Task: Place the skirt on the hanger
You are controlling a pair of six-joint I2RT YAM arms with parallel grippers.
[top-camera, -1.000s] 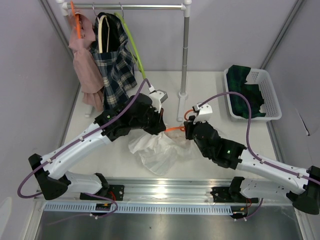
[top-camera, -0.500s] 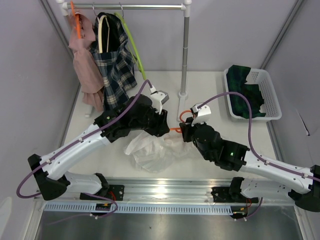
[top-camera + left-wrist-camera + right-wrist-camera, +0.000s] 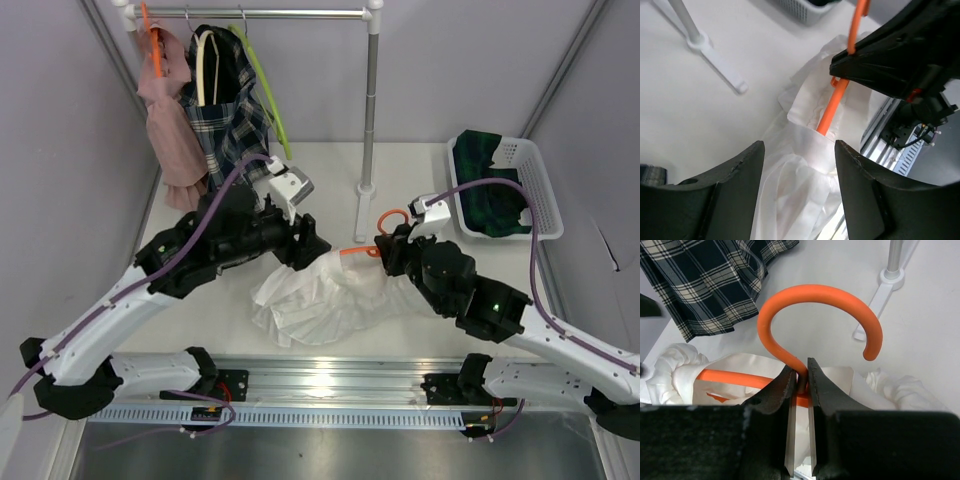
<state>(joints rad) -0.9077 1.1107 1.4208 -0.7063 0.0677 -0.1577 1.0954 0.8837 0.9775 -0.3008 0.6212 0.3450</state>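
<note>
A white skirt [image 3: 320, 295] hangs above the table, with an orange hanger [image 3: 393, 216] pushed into its waist end. The hook and neck stick out of the cloth. My right gripper [image 3: 392, 245] is shut on the hanger's neck [image 3: 801, 371], just under the hook [image 3: 815, 292]. The skirt [image 3: 740, 367] drapes over the hanger's arm below. My left gripper [image 3: 305, 240] hovers open above the skirt's left part [image 3: 795, 190], with only cloth below its fingers [image 3: 745, 170]. The hanger's arm [image 3: 832, 107] runs into the waistband ahead of it.
A clothes rack [image 3: 370, 100] stands at the back with a pink garment [image 3: 170, 120], a plaid skirt [image 3: 230, 120] and a green hanger [image 3: 268, 90]. Its foot [image 3: 887, 282] is close behind the hook. A white basket [image 3: 540, 190] holding dark green cloth sits far right.
My left gripper has opened, let go of the skirt and moved up. My right gripper has lifted the hanger a little higher.
</note>
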